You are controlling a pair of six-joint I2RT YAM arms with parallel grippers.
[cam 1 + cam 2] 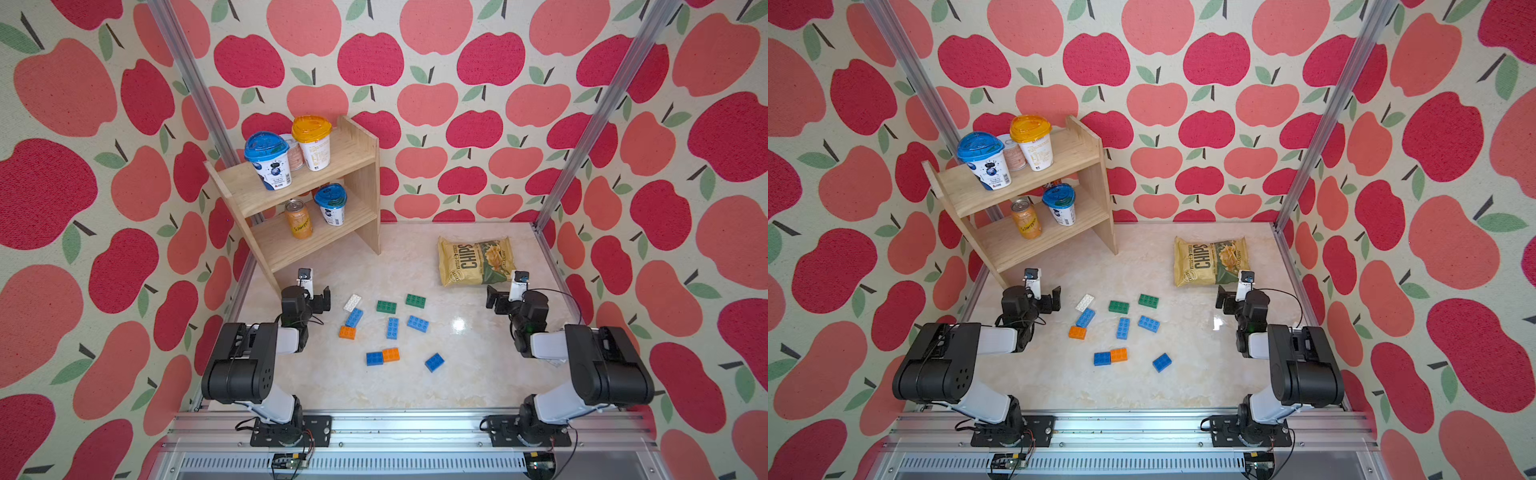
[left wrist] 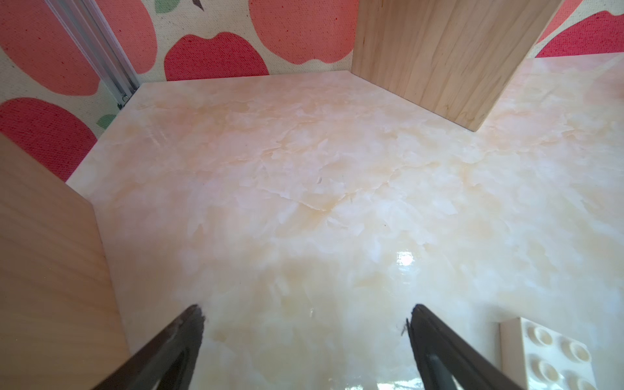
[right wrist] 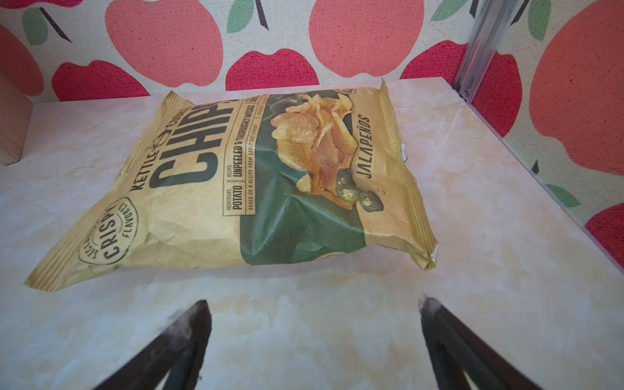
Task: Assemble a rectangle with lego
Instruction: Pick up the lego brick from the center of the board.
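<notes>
Marble counter (image 1: 469, 374): white brick (image 1: 352, 302) lies just right of my open left tool (image 2: 305, 314); open right tool (image 3: 315, 305) is well apart.

Lego (image 1: 392, 328) on the table (image 1: 457, 374) between left arm (image 1: 249, 357) and right arm (image 1: 598, 365) — shelf (image 1: 368, 199) behind-left, chips bag (image 1: 473, 262) behind-right

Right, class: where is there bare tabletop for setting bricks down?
Bare marble tabletop: between the blue-and-orange brick pair and the front aluminium rail; between the wooden shelf and the yellow chips bag. Crowded: scattered plastic bricks beside the left hand.
</notes>
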